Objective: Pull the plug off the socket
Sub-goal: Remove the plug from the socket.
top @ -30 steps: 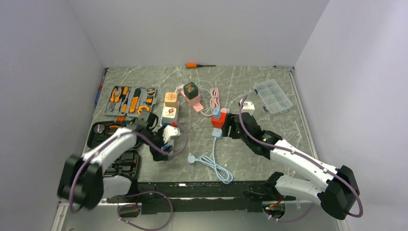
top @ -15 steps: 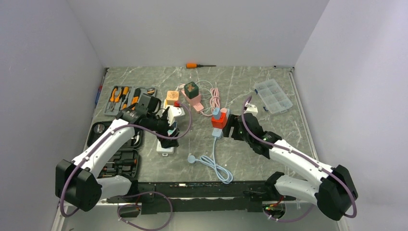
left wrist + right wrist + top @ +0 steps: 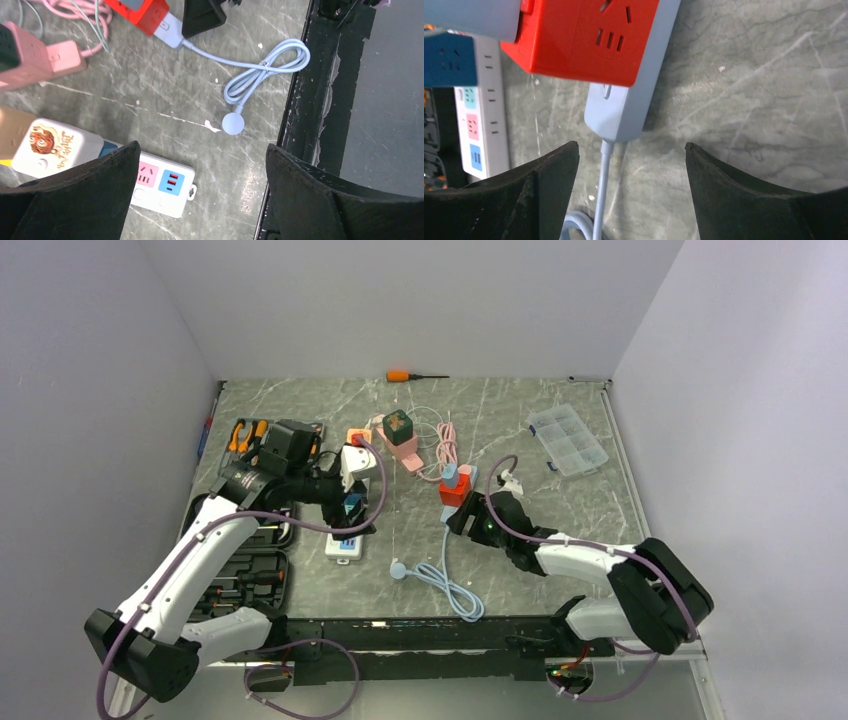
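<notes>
A red cube plug [image 3: 452,492] [image 3: 589,35] sits in the light blue socket strip [image 3: 451,518] [image 3: 624,107], with a small blue piece on top of it. My right gripper [image 3: 466,517] [image 3: 631,145] is open just right of the strip's cable end, holding nothing. A white socket strip [image 3: 343,545] [image 3: 160,182] lies to the left, with a blue cube [image 3: 449,60] and a white cartoon cube [image 3: 57,147] at its far end. My left gripper [image 3: 350,504] [image 3: 202,145] hangs open above that strip, empty.
The light blue cable [image 3: 450,585] coils toward the front edge and ends in a round disc [image 3: 233,123]. A pink strip with a green cube [image 3: 398,430], tool cases [image 3: 270,445], a clear organiser box [image 3: 568,438] and an orange screwdriver [image 3: 400,375] lie around.
My left arm rose and swung toward the back, its jaws widening; the white strip now lies free on the table. My right arm reached lower toward the red plug and opened wider.
</notes>
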Controlling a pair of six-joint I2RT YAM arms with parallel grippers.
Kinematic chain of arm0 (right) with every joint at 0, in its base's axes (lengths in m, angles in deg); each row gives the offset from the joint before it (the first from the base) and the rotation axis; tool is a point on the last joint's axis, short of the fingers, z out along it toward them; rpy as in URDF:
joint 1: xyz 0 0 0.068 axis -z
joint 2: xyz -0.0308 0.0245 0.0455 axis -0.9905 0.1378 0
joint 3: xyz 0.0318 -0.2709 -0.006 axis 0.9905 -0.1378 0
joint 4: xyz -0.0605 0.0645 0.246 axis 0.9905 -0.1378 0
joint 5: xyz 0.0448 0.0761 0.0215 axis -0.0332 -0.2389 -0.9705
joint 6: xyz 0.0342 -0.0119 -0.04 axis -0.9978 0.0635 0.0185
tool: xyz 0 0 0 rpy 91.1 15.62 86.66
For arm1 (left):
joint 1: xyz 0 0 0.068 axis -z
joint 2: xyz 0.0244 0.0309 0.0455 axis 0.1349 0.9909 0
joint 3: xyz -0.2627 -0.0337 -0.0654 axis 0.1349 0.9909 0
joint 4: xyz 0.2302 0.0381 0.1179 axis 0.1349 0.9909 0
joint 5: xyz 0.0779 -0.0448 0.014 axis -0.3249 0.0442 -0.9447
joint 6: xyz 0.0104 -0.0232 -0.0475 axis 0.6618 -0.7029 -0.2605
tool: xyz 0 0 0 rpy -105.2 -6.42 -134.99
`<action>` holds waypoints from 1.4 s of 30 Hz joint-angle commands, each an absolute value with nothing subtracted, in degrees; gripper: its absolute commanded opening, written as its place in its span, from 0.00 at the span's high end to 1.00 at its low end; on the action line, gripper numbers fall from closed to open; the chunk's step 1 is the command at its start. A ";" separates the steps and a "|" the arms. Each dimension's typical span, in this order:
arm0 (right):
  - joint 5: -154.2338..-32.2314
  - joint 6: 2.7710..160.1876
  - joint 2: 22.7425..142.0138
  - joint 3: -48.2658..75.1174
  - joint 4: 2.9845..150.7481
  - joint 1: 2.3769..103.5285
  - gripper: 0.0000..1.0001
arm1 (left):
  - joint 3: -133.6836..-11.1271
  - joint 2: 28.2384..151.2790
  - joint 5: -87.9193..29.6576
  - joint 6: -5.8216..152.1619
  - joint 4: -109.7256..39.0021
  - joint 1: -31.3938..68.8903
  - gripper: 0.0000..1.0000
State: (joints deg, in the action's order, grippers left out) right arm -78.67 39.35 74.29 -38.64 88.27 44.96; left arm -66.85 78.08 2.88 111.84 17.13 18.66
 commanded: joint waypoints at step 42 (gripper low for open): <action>-68.01 40.26 60.83 -41.05 77.78 44.54 1.00 | -73.06 93.00 -4.52 129.97 3.87 35.13 0.01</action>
State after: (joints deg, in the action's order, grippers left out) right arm -70.02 40.26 64.50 -39.62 83.37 45.44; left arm -68.83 87.65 -3.68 123.56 7.84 31.21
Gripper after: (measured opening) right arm 0.331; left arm 0.994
